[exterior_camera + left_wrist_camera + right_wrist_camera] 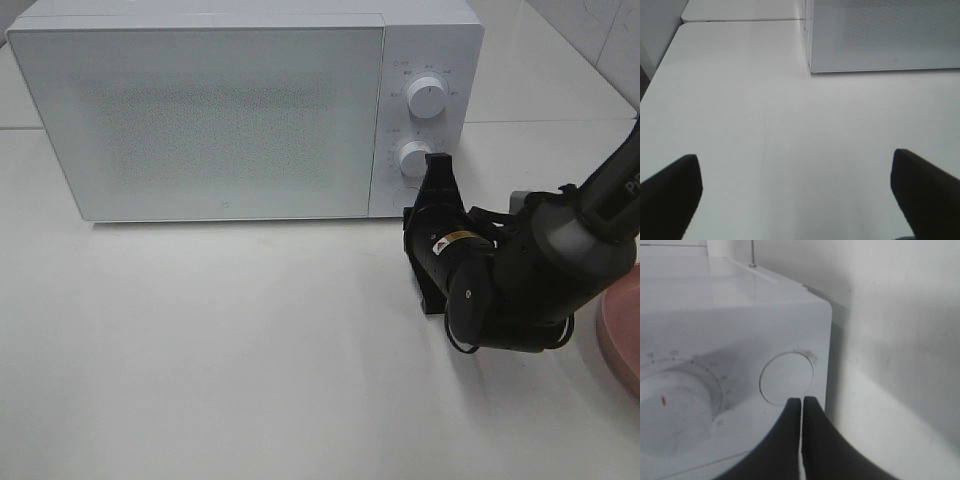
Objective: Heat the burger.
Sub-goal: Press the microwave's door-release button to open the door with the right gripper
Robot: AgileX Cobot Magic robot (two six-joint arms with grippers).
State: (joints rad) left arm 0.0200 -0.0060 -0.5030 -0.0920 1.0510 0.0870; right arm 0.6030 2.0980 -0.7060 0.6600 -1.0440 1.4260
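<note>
The burger is out of view. The white microwave [200, 110] stands at the back with its door closed; it also shows in the left wrist view [880, 35]. My right gripper [428, 185] is shut and empty, its tips at the right edge of the lower knob [414, 157]. In the right wrist view the shut tips [802, 402] sit at the rim of a round button [786, 378], beside a knob [670, 415]. My left gripper [795, 185] is open and empty over bare table, in front of the microwave's left corner.
A pink plate [622, 335] lies at the right edge, partly behind my right arm. The upper knob [428, 97] sits above the lower one. The white table [200, 350] spreads in front of the microwave.
</note>
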